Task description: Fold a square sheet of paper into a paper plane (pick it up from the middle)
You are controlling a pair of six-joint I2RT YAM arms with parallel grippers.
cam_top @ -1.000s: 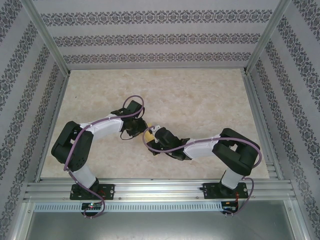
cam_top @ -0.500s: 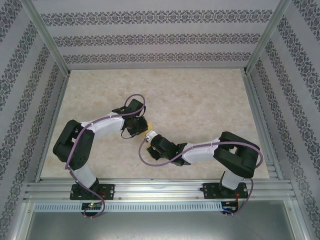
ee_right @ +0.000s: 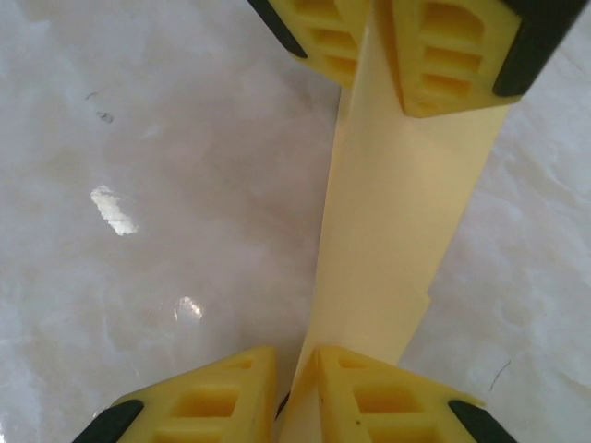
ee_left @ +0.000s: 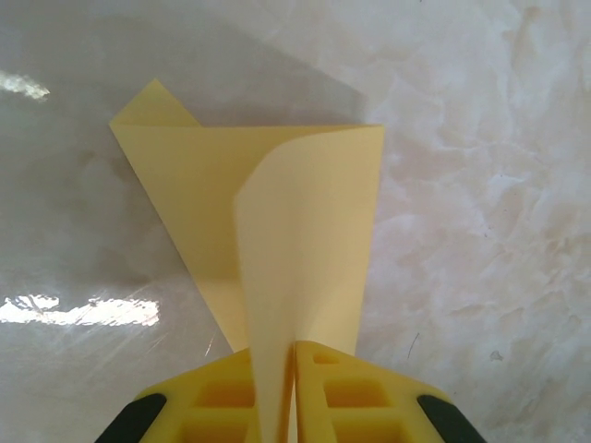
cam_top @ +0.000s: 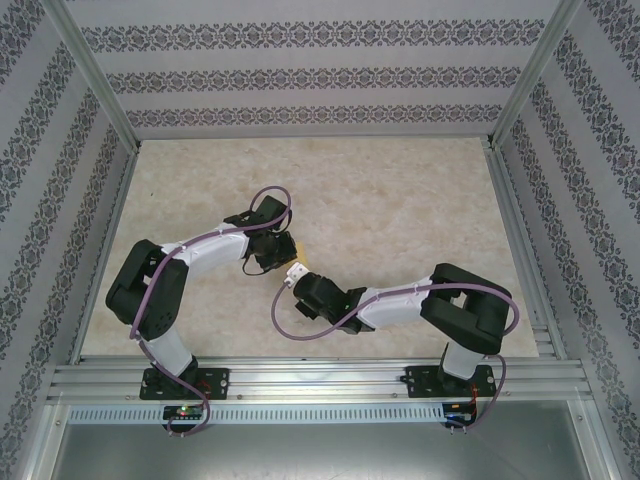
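Note:
The square sheet of paper (ee_left: pixel 295 212) is yellow and folded into a shape that tapers to a point. It hangs over the marble tabletop between my two grippers. In the left wrist view my left gripper (ee_left: pixel 294 353) is shut on its narrow end, with one layer curling up from the jaws. In the right wrist view the paper (ee_right: pixel 397 212) runs as a strip from the left gripper (ee_right: pixel 383 92) at the top down into my right gripper (ee_right: pixel 297 362). The right gripper is closing on it, and the strip lies against the right finger. From above, the left gripper (cam_top: pixel 280 250) and right gripper (cam_top: pixel 297 272) nearly touch at mid table.
The beige marble tabletop (cam_top: pixel 400 200) has bare room behind and to the right of the arms. Aluminium rails (cam_top: pixel 320 378) run along the near edge, and patterned walls (cam_top: pixel 300 80) close the back and sides. A purple cable (cam_top: pixel 290 325) loops below the right wrist.
My right gripper has turned but stayed about in place. The left gripper has tightened on the paper and stayed in place.

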